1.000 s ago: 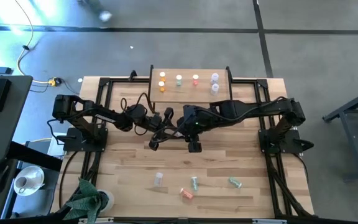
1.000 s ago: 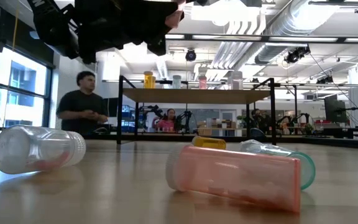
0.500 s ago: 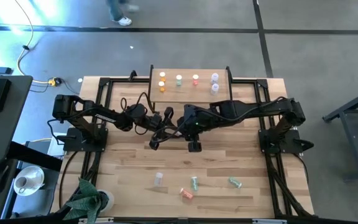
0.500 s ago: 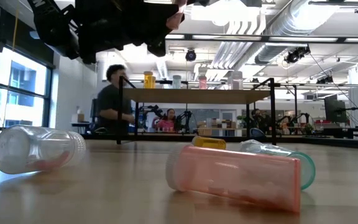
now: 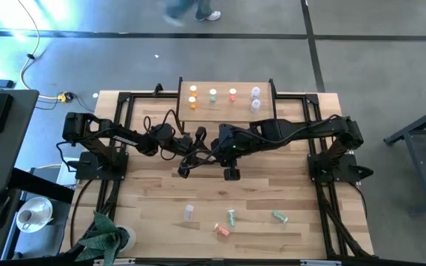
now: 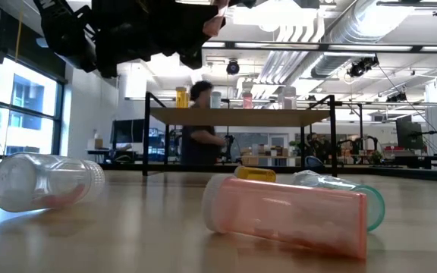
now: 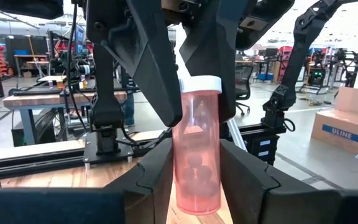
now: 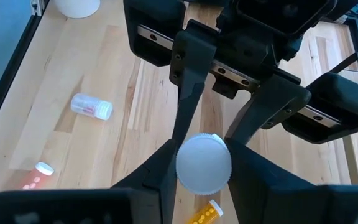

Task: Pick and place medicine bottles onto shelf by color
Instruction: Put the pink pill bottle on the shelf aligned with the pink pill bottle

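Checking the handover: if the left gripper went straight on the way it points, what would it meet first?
The left gripper has the pink bottle between its fingers; straight ahead, the right gripper at that bottle's white cap comes first, though depth is unclear.

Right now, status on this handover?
Both tools on one pink bottle mid-table: left tool at its body, right tool at its cap. Shelf holds six. Nothing blocking.

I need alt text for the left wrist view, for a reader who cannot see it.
A pink bottle with a white cap stands upright between the left claw and the right claw, which reaches in from the far side. Both claws have their dark fingers against it. Behind is a workshop.
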Robot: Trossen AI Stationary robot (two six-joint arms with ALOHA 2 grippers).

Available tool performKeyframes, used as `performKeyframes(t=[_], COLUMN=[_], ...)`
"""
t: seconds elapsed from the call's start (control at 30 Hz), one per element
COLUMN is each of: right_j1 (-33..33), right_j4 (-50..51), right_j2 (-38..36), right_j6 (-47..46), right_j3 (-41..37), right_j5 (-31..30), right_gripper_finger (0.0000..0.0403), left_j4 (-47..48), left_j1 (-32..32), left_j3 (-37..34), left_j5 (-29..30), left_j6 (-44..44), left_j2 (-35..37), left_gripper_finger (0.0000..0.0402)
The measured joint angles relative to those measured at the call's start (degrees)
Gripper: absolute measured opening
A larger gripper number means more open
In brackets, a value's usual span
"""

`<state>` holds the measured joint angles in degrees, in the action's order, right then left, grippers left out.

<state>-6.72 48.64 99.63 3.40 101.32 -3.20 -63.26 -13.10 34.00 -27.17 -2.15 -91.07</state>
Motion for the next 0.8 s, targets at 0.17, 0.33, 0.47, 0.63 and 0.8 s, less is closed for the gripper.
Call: performKeyframes(t=[0.17,0.33,0.47,0.63,0.8], right_j1=[0.0,0.0,0.0,0.0,2.0], right_j4=[0.4,2.6,4.6,7.4,11.7], right_j2=[0.0,0.0,0.0,0.0,0.0], right_j6=[0.0,0.0,0.0,-0.9,-2.4], right_j3=[0.0,0.1,1.5,4.9,8.7], right_j5=[-1.3,-4.8,-5.4,-8.9,-13.5], right_gripper_finger=[0.0102,0.0102,0.0101,0.0101,0.0101], left_j4=[0.0,0.3,1.3,4.0,4.1], left_j1=[-0.1,-1.6,-4.2,-7.1,-8.5], left_j3=[0.0,0.0,0.0,-0.1,-0.4], left_j5=[0.2,0.2,0.2,0.0,-0.2], left_j6=[1.3,0.4,-2.9,-3.2,-3.2], left_j2=[0.0,0.0,0.0,0.0,0.0], left_gripper_finger=[0.0161,0.021,0.0232,0.0235,0.0227])
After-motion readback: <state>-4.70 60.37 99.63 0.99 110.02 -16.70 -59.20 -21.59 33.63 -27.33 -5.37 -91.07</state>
